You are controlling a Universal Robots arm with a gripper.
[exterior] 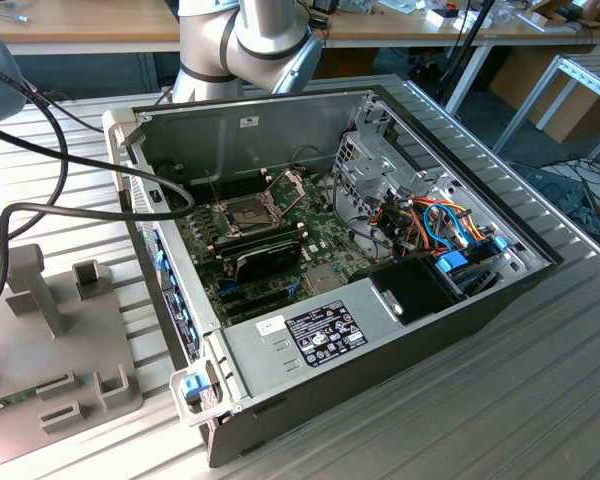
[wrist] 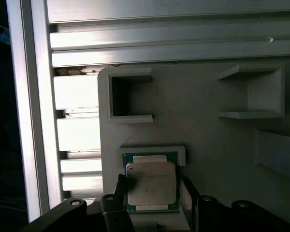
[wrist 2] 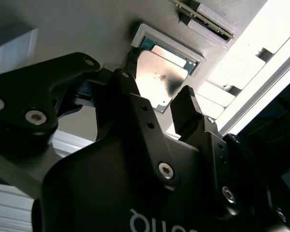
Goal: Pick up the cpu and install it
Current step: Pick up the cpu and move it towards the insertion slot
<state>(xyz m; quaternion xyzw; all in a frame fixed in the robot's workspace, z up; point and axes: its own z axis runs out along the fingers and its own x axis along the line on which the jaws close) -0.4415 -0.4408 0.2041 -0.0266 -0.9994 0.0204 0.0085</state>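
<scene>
The gripper (wrist 2: 157, 92) hovers low over a grey holder (wrist: 208, 125), its 2 black fingers (wrist 2: 183, 104) spread narrowly to either side of the cpu (wrist: 151, 186), with a sliver of gap visible at one finger. The cpu lies flat in a square recess of the holder, silver top up. Beyond the holder, towards the exterior view's right, stands an open computer case (exterior: 250, 130), its green motherboard (exterior: 320, 250) exposed and the socket (exterior: 248, 212) unlatched, its metal frame raised.
</scene>
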